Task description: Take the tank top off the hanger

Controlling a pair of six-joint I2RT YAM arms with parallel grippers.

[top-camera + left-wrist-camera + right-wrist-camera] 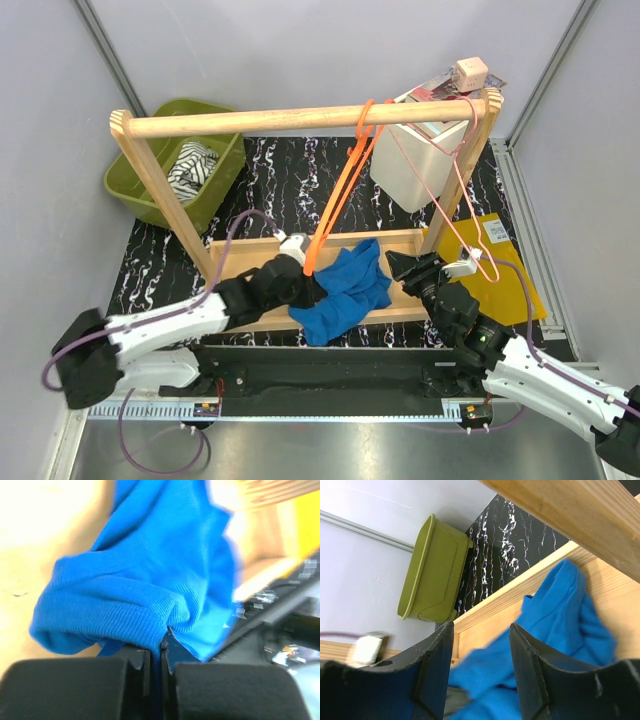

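Observation:
The bright-blue tank top point(345, 290) lies crumpled on the wooden base of the rack, spilling over its front edge. The orange hanger point(340, 195) hangs by its hook from the wooden rail and slants down to the cloth's left edge. My left gripper point(312, 288) is shut on a fold of the tank top point(150, 605) at that left edge, next to the hanger's lower end. My right gripper point(398, 266) is open and empty just right of the cloth; the tank top point(555, 625) shows between its fingers point(437, 655) in the right wrist view.
A thin pink hanger point(450, 200) hangs from the rail's right end. A green bin point(178, 165) with a striped garment stands back left. A white box point(420, 165) stands behind the rack's right post. A yellow sheet point(505, 265) lies at the right.

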